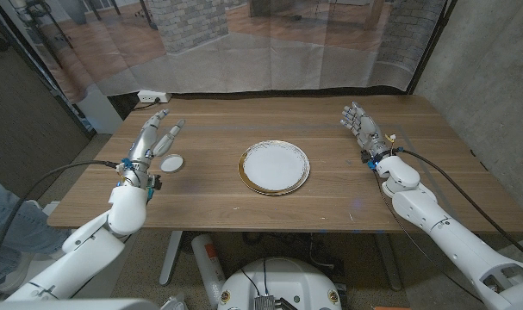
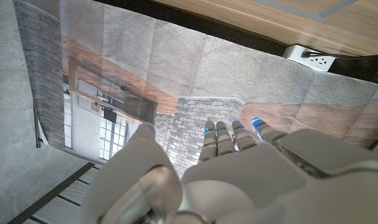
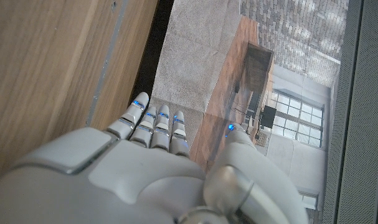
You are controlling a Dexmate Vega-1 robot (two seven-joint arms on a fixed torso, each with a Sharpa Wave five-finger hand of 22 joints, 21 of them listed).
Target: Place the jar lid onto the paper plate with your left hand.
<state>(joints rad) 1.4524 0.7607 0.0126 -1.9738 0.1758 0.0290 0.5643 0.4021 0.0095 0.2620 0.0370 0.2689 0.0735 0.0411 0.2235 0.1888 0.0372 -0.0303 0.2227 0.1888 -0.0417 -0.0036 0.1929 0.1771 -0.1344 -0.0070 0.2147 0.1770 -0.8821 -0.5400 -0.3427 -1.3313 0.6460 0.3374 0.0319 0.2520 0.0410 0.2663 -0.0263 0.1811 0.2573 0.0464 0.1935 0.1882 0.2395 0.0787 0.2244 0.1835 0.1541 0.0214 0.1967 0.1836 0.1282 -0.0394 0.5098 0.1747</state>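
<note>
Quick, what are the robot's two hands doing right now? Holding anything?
Left hand: open, holding nothing; the jar lid lies on the table beside it.
Right hand: open, holding nothing.

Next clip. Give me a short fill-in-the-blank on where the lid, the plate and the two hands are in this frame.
1. The small white jar lid lies on the table, to the robot's ____ of the paper plate.
2. The left hand holds ____.
3. The paper plate has ____ on it.
4. The right hand is on the plate's ____ side, fingers apart.

Missing words: left; nothing; nothing; right
</note>
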